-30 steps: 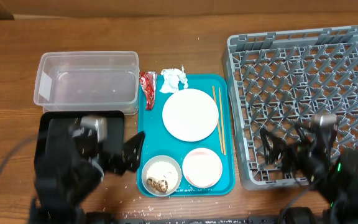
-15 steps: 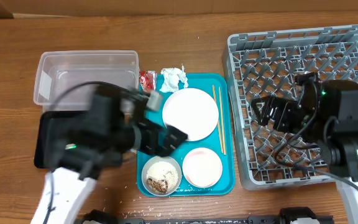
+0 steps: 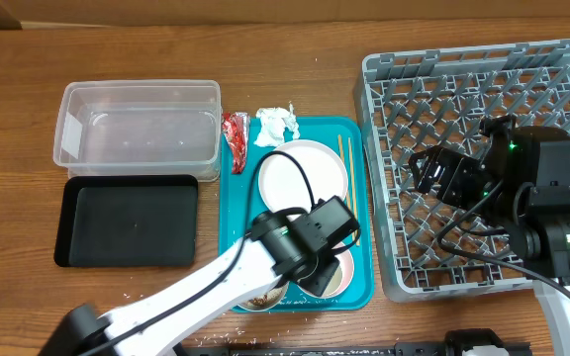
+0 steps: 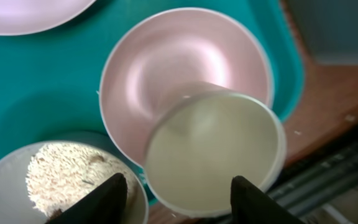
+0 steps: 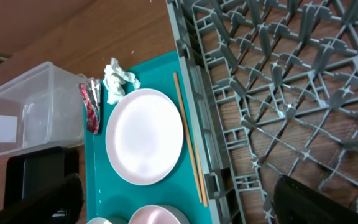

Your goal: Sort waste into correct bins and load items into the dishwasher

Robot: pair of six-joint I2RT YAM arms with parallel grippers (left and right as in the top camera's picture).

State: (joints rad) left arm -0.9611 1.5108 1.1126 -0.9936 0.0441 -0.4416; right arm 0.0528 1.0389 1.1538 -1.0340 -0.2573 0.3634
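Note:
My left gripper (image 4: 185, 202) is open low over the front of the teal tray (image 3: 234, 203). A small white cup (image 4: 216, 149) stands in the small pink bowl (image 4: 166, 74), between my fingers. The white bowl (image 4: 61, 180) with rice and brown scraps is beside it. My arm hides most of both bowls in the overhead view. The plate (image 3: 303, 178), chopsticks (image 3: 347, 188), red wrapper (image 3: 236, 133) and white tissue (image 3: 276, 124) lie further back. My right gripper (image 3: 433, 176) is open and empty above the grey dish rack (image 3: 483, 74).
The clear tub (image 3: 137, 124) stands at the back left, with the black tray (image 3: 132, 222) in front of it. Loose rice grains lie on the table near the front edge (image 3: 181, 321). The rack fills the right side. The right wrist view shows the plate (image 5: 145, 135) and chopsticks (image 5: 188, 137).
My left arm swung right from over the black tray to the front of the teal tray, over the bowls. My right gripper moved back over the rack and then hardly moved.

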